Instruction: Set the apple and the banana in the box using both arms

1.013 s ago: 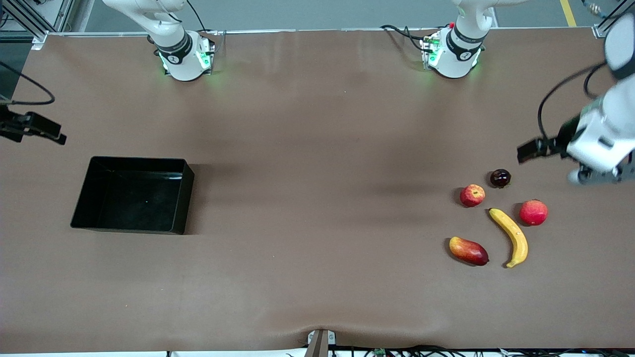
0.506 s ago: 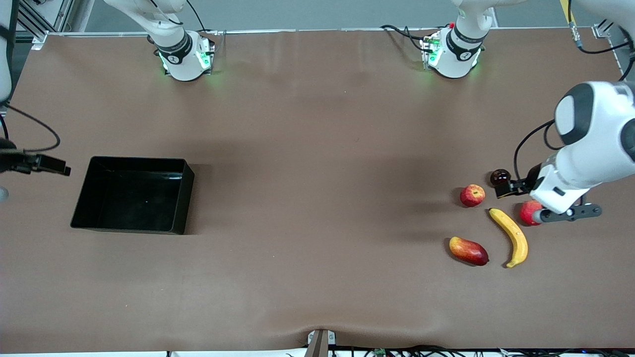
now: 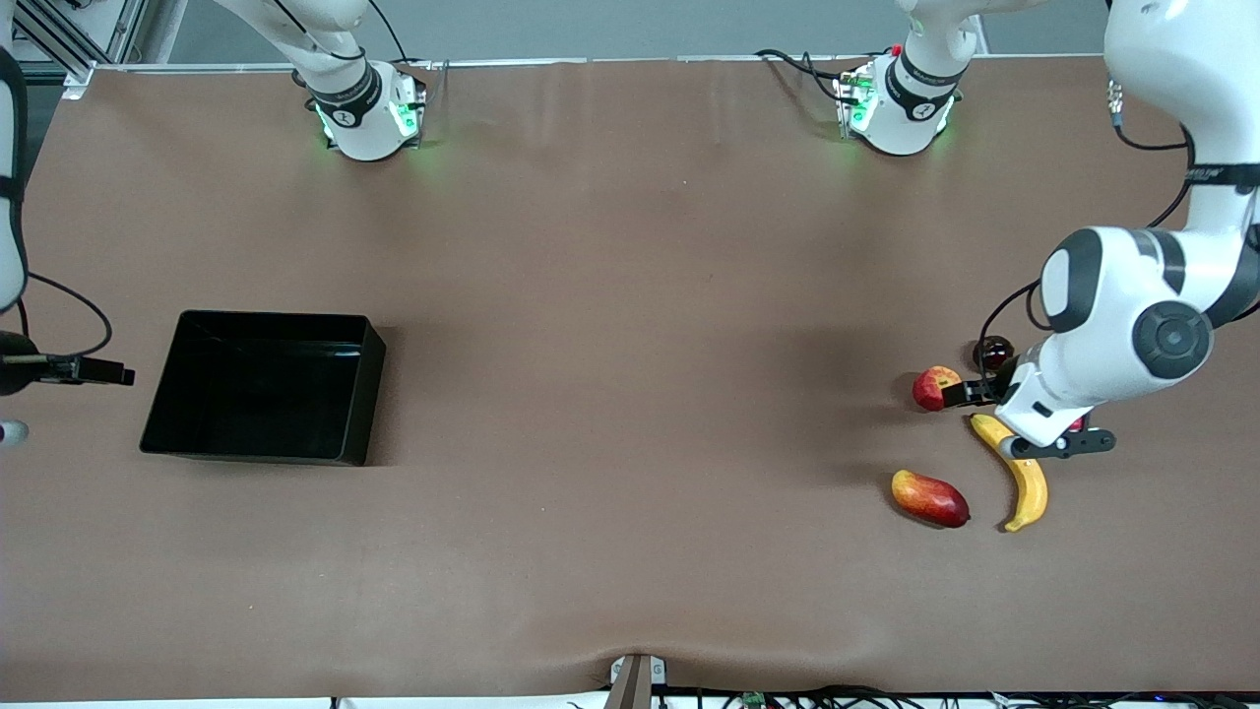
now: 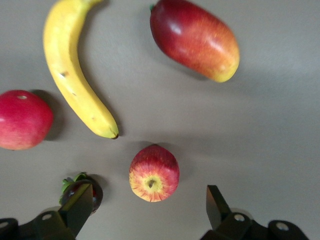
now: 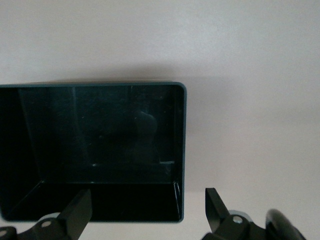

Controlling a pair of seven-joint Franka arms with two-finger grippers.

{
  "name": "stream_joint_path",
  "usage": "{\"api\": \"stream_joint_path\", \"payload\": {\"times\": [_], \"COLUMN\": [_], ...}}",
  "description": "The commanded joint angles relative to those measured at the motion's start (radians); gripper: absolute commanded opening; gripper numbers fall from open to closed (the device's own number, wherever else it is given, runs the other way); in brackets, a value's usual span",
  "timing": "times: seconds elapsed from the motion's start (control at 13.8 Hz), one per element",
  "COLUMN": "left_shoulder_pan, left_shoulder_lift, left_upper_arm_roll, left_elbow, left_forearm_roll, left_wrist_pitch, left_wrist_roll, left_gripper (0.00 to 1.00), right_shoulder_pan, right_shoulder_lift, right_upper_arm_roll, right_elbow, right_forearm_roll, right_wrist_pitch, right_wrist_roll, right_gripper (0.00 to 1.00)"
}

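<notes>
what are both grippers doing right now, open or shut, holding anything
Left gripper: open, holding nothing, over the apple.
Right gripper: open, holding nothing, over the edge of the box.

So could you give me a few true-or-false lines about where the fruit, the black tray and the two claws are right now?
1. The box has fruit in it. False: it is empty.
2. The left gripper is open above the apple. True.
3. The banana is held by a gripper. False: it lies on the table, untouched.
4. The right gripper hangs open at the box's edge. True.
5. The mango-like fruit lies nearer the front camera than the apple. True.
6. The apple sits beside the box. False: it lies at the left arm's end of the table, the box at the right arm's end.
</notes>
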State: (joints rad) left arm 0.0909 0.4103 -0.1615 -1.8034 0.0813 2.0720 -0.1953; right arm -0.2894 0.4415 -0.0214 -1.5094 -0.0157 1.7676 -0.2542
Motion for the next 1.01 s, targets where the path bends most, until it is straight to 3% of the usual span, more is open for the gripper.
{"api": "stream_joint_path", "payload": {"times": [0.0,0.22,0.43,0.51,0.8,0.94], "left_shoulder_pan": [0.003,0.004,0.004,0.004,0.004,0.004], "left_shoulder_lift": [0.028,0.050,0.071,0.081,0.110,0.125], "left_upper_arm_roll": [0.000,-0.001,-0.001,0.000,0.005,0.007], "left_elbow": [-0.020,-0.068,-0.086,-0.086,-0.086,-0.086], "left_forearm_roll": [0.026,0.026,0.026,0.026,0.028,0.028], "left_wrist_pitch": [0.029,0.108,0.119,0.117,0.116,0.114], "left_wrist_roll": [-0.009,-0.010,-0.009,-0.009,-0.006,-0.006], "left_gripper": [1.00,1.00,1.00,1.00,1.00,1.00], "right_shoulder_pan": [-0.031,-0.057,-0.071,-0.076,-0.089,-0.089], "right_shoulder_lift": [0.023,0.023,0.045,0.057,0.085,0.085], "right_upper_arm_roll": [0.017,0.017,0.017,0.017,0.018,0.018], "right_elbow": [-0.055,-0.216,-0.276,-0.276,-0.278,-0.276], "right_forearm_roll": [-0.013,-0.012,-0.012,-0.012,-0.009,-0.004], "right_wrist_pitch": [0.094,0.310,0.407,0.412,0.411,0.409], "right_wrist_roll": [-0.043,-0.074,-0.076,-0.077,-0.083,-0.082], "right_gripper": [1.00,1.00,0.98,0.89,0.29,0.09]}}
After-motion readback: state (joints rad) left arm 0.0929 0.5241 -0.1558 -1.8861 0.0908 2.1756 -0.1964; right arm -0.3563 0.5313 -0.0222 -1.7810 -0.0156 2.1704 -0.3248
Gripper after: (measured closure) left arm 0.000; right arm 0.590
